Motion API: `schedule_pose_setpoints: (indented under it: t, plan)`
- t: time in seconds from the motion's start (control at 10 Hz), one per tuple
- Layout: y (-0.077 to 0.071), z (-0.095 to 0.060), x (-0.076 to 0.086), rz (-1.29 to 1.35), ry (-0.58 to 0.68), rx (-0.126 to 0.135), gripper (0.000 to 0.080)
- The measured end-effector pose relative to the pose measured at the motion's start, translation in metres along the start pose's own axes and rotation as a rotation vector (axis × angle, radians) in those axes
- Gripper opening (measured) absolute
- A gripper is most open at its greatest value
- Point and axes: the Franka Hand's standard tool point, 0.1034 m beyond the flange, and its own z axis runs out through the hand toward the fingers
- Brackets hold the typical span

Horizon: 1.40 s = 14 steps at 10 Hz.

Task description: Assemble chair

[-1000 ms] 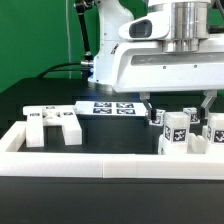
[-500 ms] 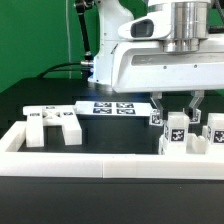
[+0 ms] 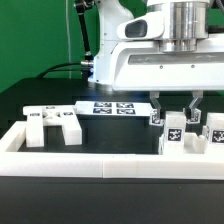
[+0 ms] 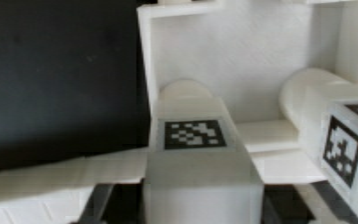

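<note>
now the black-fingered gripper (image 3: 177, 108) is closed on the small white plastic chair post (image 3: 174, 128). it looks light, hard, slippery; pinch its flat sides.

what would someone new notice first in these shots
The big white arm fills the exterior view's upper right, its claw straddling a tagged white chair post. On that view's left lies a blocky white chair piece, the marker board between the two, farther back.
</note>
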Motion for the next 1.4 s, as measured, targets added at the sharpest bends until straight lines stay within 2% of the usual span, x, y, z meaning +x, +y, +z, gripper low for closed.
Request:
schedule_pose_setpoints:
  t: [0.4, 0.6, 0.7, 0.8, 1.0, 1.4]
  plan:
    - [0.010, -0.001, -0.006, 0.173, -0.024, -0.022, 0.0295]
    - [0.009, -0.001, -0.006, 0.172, -0.022, -0.021, 0.0556]
    - [0.007, -0.005, -0.005, 0.169, -0.019, -0.017, 0.0556]
    - [0.004, -0.012, -0.005, 0.159, -0.013, -0.011, 0.0630]
    - [0.001, -0.024, -0.011, 0.158, -0.009, -0.002, 0.0645]
    - [0.000, -0.024, -0.012, 0.167, -0.009, -0.002, 0.0649]
